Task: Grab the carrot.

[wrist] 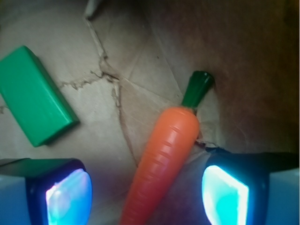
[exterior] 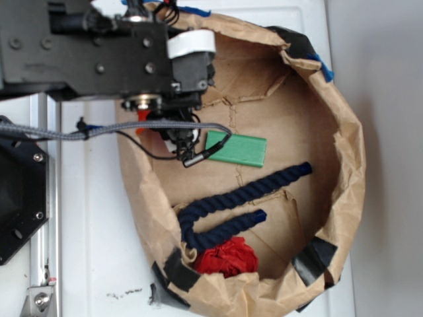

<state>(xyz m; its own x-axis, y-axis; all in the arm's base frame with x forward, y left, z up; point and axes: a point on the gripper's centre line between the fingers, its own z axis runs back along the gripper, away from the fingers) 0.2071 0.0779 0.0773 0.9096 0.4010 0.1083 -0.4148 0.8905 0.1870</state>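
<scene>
The carrot (wrist: 164, 154) is bright orange with a dark green stem. In the wrist view it lies slanted on the brown paper floor, its stem pointing up and to the right. My gripper (wrist: 147, 192) is open and straddles the carrot's narrow half. The left pad (wrist: 68, 197) and the right pad (wrist: 225, 194) both stand clear of it. In the exterior view my gripper (exterior: 182, 142) hangs at the left inside the paper bag. The arm hides nearly all of the carrot there; only a small orange bit (exterior: 140, 127) shows.
A flat green block (exterior: 236, 149) lies just right of the gripper and shows in the wrist view (wrist: 35, 101) at the left. A dark blue rope (exterior: 244, 198) curves across the bag floor. A red cloth ball (exterior: 227, 257) sits at the near rim. The crumpled paper wall (exterior: 347, 139) rings everything.
</scene>
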